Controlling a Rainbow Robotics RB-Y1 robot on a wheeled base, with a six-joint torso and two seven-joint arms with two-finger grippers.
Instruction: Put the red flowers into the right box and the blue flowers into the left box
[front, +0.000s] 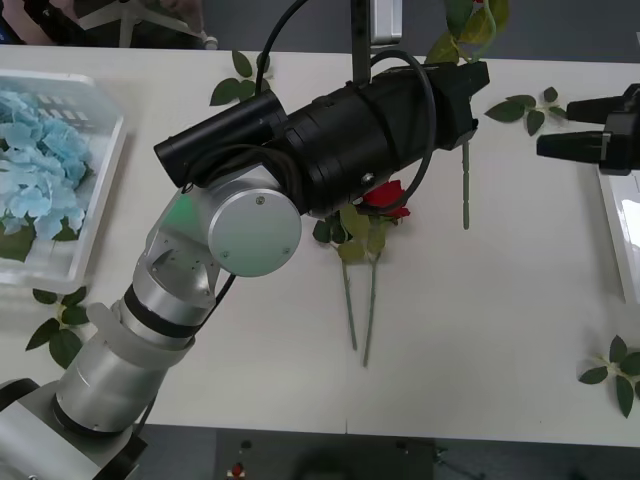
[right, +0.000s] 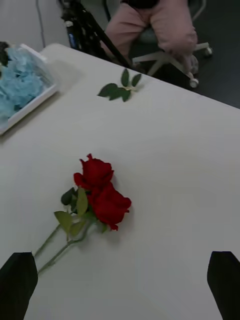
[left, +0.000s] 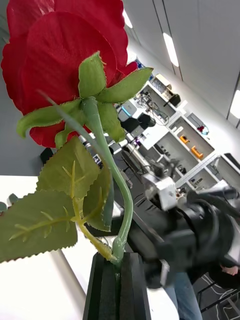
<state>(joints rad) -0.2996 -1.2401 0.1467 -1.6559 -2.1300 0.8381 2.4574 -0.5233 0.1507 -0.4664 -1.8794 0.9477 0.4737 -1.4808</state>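
Two red roses (right: 102, 192) lie together mid-table, heads touching, stems (front: 360, 310) trailing toward the robot's side. A third rose (left: 60, 65) is clamped by its stem between the shut black fingers of the left gripper (left: 117, 280); the left wrist view shows its head and leaves raised against a room background. In the front view this gripper's fingers show at the end of the left arm (front: 330, 135), which reaches across the table centre; only a green stem (front: 466, 185) hangs below it.

Blue flowers (front: 40, 165) fill the left box (front: 95, 215) at the table's left edge. The right box (front: 625, 235) shows only its rim at the right edge.

The right gripper (front: 550, 128) hovers beside the right box, fingers (right: 17, 285) spread apart, nothing between them.

Bare tabletop (front: 500, 330) surrounds the lying roses; loose leaf sprigs (front: 615, 370) sit near the edges. No legible writing.
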